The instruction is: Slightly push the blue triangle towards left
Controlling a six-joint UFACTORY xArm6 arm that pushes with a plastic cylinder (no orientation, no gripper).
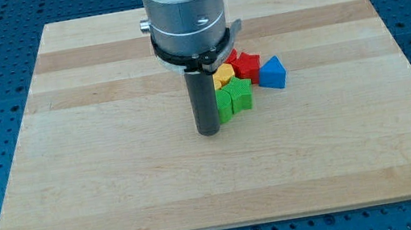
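Resting on the worktop [118, 185] at centre frame, tip [209, 133] touching green block [234, 97]'s left. Dark rod end effector fitted, nothing held. Needing to circle right of blue triangle [272, 73], right of centre, nudging gently leftward.

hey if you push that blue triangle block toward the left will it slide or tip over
The blue triangle sits low on a flat face, so it should slide, not tip. The red star touches its left side, so that probably shifts too. My tip sits left of the green blocks.
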